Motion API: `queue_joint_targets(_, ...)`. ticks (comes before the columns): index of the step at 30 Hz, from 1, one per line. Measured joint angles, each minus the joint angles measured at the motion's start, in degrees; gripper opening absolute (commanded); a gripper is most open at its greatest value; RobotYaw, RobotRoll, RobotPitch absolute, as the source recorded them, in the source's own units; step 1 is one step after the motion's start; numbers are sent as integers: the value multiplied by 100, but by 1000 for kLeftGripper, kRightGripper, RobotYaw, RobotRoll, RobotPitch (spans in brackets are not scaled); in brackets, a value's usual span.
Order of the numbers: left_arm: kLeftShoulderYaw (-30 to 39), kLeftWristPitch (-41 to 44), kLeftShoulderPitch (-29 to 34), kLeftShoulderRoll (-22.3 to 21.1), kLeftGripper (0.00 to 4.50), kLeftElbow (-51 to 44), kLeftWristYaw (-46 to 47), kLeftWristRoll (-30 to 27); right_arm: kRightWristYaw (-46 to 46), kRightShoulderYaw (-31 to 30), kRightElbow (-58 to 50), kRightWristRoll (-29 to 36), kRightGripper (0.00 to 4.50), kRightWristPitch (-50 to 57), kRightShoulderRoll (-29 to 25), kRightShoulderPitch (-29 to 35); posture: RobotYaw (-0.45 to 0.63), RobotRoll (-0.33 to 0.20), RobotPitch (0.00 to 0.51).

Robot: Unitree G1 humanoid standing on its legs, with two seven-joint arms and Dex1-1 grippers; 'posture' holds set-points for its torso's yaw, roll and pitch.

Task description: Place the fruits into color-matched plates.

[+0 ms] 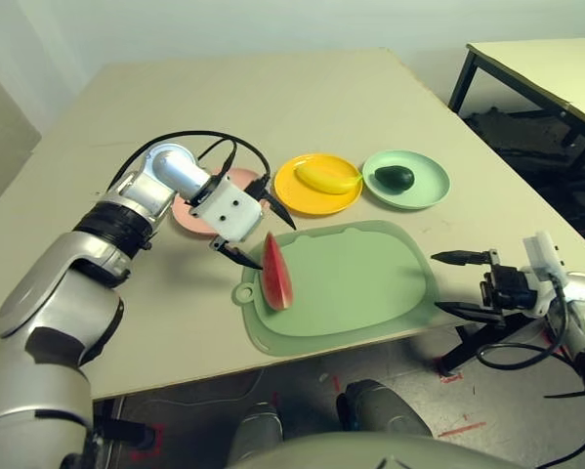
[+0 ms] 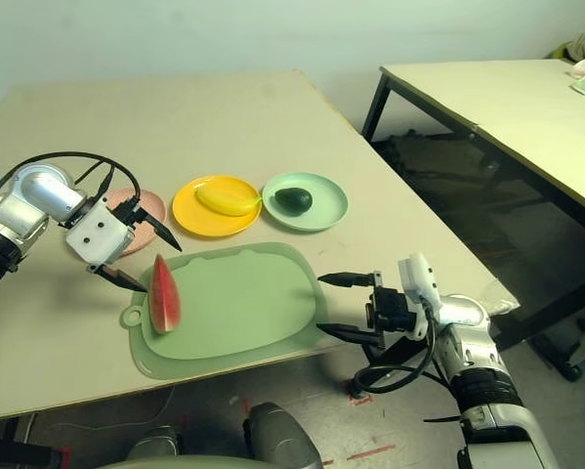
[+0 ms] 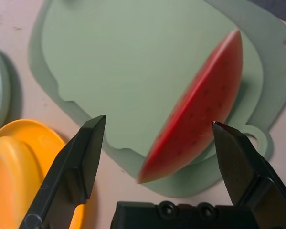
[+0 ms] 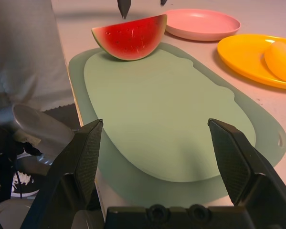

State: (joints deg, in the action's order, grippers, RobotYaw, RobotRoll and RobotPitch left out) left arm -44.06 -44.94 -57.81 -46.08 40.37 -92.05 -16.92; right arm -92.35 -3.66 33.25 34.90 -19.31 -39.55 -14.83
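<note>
Fruits (image 1: 277,274) three, plates (image 1: 317,185) three.

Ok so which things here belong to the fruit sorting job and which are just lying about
Part of the job:
watermelon wedge
banana
avocado
pink plate
yellow plate
mint green plate

Just lying about:
green mat
second table

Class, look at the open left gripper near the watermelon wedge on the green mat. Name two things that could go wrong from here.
1. The watermelon wedge stands on its rind at the mat's edge; one finger of the open left gripper might tip it or push it off.
2. The pink plate lies partly under the left gripper, so the gripper could bump the plate while carrying the wedge over.
</note>
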Motion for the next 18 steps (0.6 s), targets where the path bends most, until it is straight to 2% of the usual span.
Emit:
queue_joint_targets(11, -412, -495, -45, 280, 4500, 149, -1, 69, 0, 20, -114, -82, 4436, 103, 150, -25, -284, 0, 13)
queue_joint_targets(18, -514, -556, 218, 269, 4500, 4, -2, 154, 0, 54, -138, -209, 4436, 160, 240, -30, -285, 0, 15)
